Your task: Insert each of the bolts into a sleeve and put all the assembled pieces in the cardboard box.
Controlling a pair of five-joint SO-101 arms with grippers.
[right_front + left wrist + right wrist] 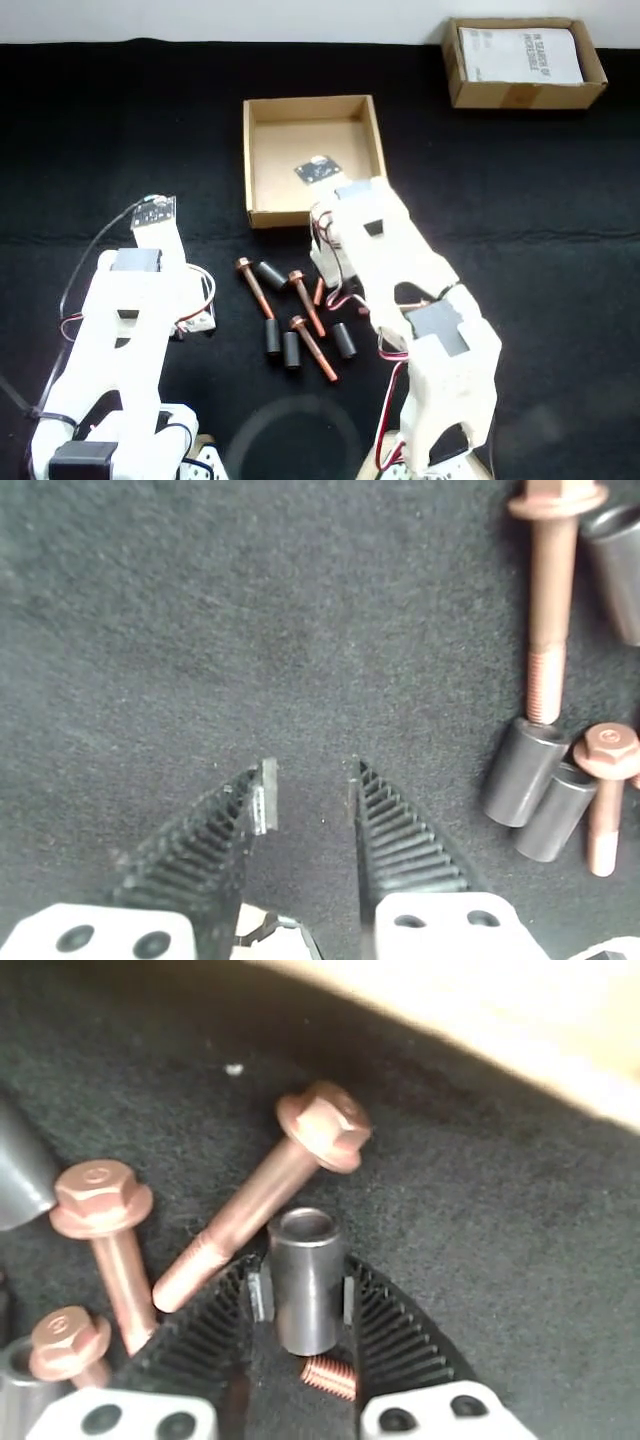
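Currently right gripper (305, 1305) jaws clamp a dark sleeve (305, 1282) near the cardboard box (280, 216) front wall. Left gripper (310, 790) jaws part-open, empty, over the worktop (200, 630) beside loose bolts (550, 610).

I see copper bolts (306, 302) and dark sleeves (271, 338) lying loose mid-table toward the front edge. One sleeve (306, 1280) is clamped between jaws, and the open cardboard box (262, 215) sits just behind.

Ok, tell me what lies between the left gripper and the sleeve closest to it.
Bare black cloth only. The left wrist view shows nothing on the stretch from the open left gripper to the nearest sleeve.
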